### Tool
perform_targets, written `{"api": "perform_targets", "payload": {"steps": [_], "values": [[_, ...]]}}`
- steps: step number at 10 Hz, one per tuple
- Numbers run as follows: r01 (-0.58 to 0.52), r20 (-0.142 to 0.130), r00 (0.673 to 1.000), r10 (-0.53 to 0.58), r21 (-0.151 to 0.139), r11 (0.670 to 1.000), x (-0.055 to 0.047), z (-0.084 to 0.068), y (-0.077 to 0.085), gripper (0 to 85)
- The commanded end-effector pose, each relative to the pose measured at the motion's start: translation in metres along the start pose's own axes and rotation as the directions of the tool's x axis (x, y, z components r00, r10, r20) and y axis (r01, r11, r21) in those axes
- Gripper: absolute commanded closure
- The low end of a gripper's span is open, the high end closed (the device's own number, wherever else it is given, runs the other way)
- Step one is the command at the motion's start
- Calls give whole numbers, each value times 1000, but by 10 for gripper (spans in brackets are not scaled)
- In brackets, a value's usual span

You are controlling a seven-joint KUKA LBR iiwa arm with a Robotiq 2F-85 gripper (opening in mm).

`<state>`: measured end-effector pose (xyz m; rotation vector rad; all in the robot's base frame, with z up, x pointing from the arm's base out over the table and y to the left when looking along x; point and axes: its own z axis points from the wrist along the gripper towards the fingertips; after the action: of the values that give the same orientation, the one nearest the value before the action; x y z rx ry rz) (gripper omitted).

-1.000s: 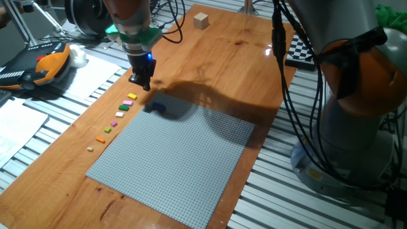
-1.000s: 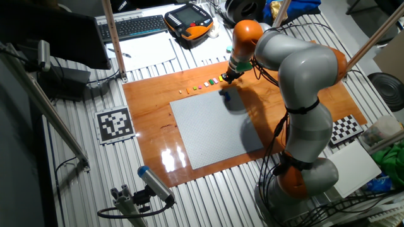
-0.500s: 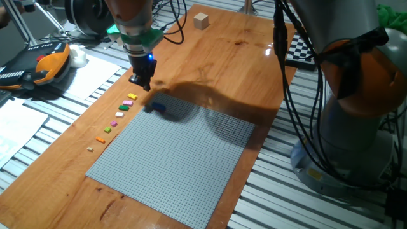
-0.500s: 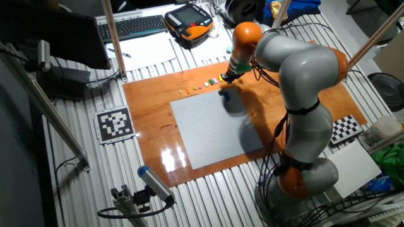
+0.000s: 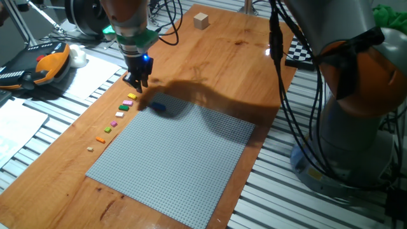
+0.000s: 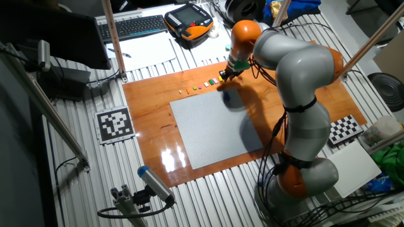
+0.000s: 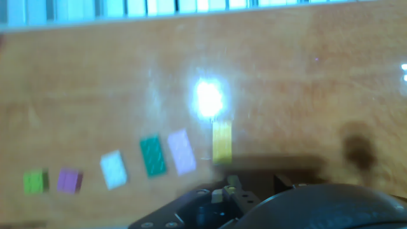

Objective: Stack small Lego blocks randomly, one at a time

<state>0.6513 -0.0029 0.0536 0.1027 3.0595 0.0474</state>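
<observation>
gripper (image 5: 137, 84) above Lego row (image 5: 118, 114), baseplate (image 5: 178, 156) beside

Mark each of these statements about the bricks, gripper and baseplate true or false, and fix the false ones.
1. The loose bricks lie in a row on the wood beside the baseplate. True.
2. The gripper hangs over the middle of the baseplate. False: it is above the yellow brick at the row's end.
3. A blue brick sits on the baseplate. True.
4. A wooden cube rests on the baseplate. False: it sits on the wood at the far edge.
5. The hand view shows only one brick. False: it shows six.
</observation>
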Motion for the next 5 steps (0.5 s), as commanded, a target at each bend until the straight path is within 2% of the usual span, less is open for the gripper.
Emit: {"api": "perform_targets", "payload": {"steps": [1, 2, 3, 4, 5], "values": [[-6, 2, 1000, 6, -3, 1000, -4, 3, -1, 510], [-23, 2, 1000, 23, -4, 1000, -5, 5, -1, 510], [-18, -12, 1000, 18, -3, 1000, -4, 4, 0, 680], [5, -27, 1000, -5, -22, 1000, -4, 4, 0, 850], [25, -33, 999, -25, -1, 1000, -4, 4, 0, 850]]}}
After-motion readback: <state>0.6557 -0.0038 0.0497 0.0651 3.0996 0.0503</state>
